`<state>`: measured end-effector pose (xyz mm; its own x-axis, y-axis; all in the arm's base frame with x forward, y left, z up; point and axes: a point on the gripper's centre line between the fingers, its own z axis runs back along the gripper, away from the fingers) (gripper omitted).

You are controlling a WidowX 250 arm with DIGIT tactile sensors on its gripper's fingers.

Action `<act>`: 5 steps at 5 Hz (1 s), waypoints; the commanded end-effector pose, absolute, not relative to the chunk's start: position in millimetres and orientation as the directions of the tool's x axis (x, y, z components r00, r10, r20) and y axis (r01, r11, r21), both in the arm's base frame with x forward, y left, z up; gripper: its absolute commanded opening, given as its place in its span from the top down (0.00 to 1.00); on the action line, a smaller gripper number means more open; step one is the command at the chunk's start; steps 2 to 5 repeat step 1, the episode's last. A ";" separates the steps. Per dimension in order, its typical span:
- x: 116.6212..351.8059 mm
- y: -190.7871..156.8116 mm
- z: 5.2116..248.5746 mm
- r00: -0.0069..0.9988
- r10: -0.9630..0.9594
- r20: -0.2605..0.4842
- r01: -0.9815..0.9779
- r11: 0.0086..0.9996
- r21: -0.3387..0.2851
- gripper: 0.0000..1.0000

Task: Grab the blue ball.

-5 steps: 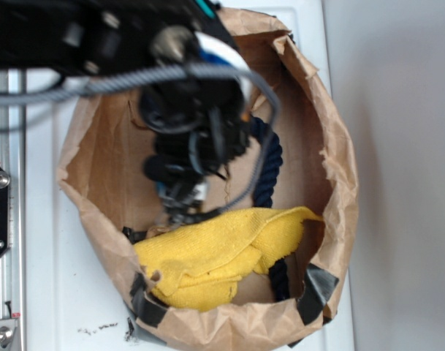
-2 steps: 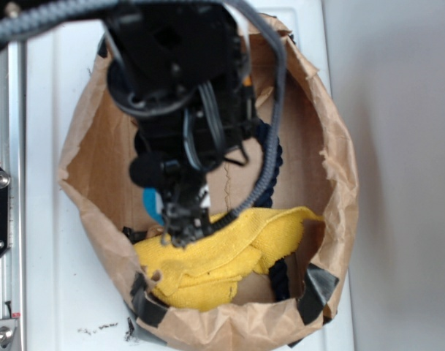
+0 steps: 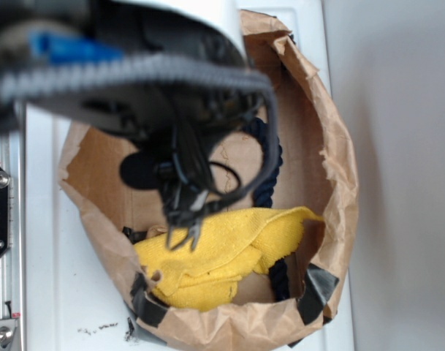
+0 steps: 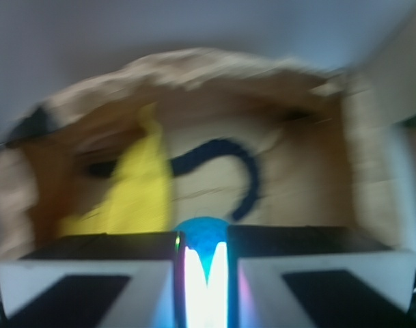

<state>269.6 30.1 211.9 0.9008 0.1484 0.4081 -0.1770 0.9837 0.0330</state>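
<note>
- One blue ball (image 4: 202, 232) is counted;
- one navy rope (image 3: 269, 164) is seen;
- one yellow cloth (image 3: 222, 256) is counted;
- one brown paper bag (image 3: 339, 175) is seen;
- one gripper (image 3: 184, 235) is counted

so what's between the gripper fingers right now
The wrist view shows the blue ball wedged between the gripper fingers, with nothing else in that gap. The exterior view doesn't show it.

Bright even daylight, blurred out-of-focus black robot arm (image 3: 134, 80) looming close, wrist view motion-smeared throughout, glare streaks between white gripper fingers (image 4: 78, 277), soft shadows inside crumpled brown paper bag (image 3: 339, 183)
</note>
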 end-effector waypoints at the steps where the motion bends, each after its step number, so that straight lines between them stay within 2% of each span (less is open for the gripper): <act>1: 276.3 17.6 237.4 0.881 0.135 0.453 -0.208 0.972 0.114 1.00; 5: 276.3 17.6 237.4 0.881 0.135 0.453 -0.208 0.972 0.114 1.00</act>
